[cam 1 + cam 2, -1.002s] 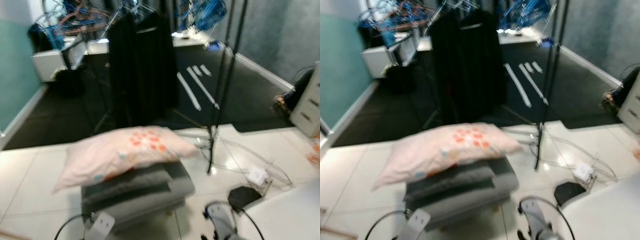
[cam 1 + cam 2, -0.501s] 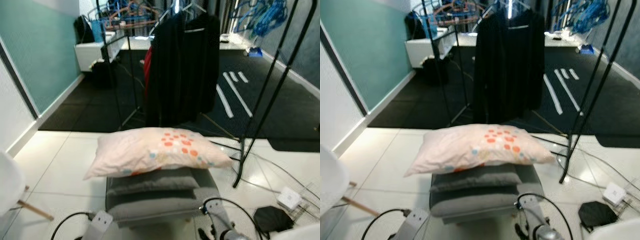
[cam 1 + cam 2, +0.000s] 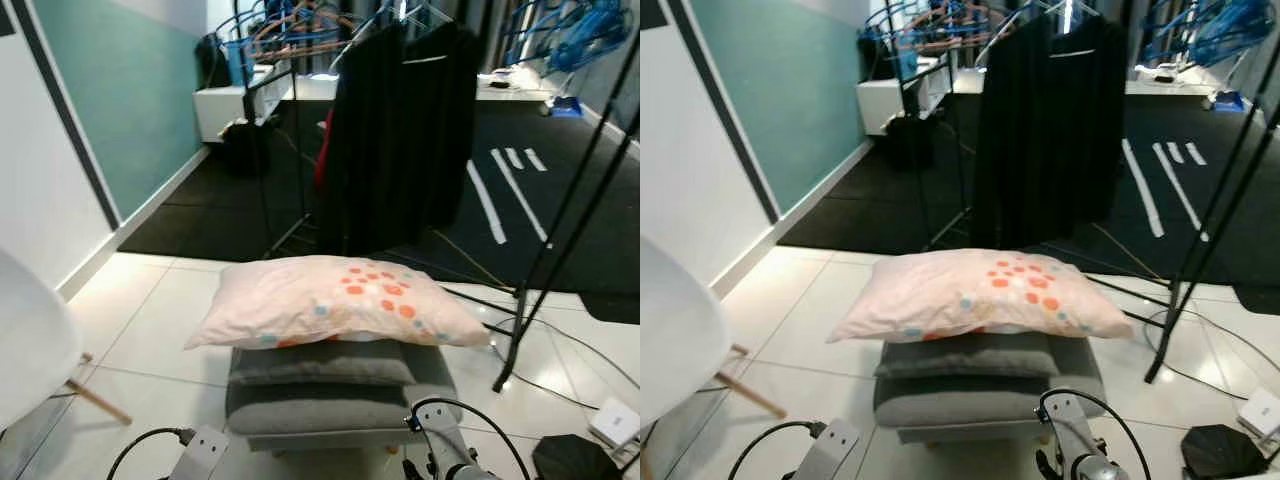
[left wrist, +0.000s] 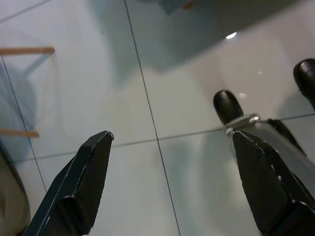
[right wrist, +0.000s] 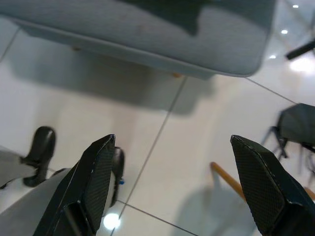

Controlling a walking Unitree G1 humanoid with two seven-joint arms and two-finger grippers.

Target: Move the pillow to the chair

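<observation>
White tiled floor (image 4: pixel 187 162), both pincers (left (image 4: pixel 172 182), right (image 5: pixel 170 184)) spread wide, holding nothing.

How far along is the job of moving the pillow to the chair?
Done: nothing; the pillow lies on the grey stool. In hand: nothing; the left gripper and right gripper are open over floor tiles. Left: grasp it, carry it to the white chair.
</observation>
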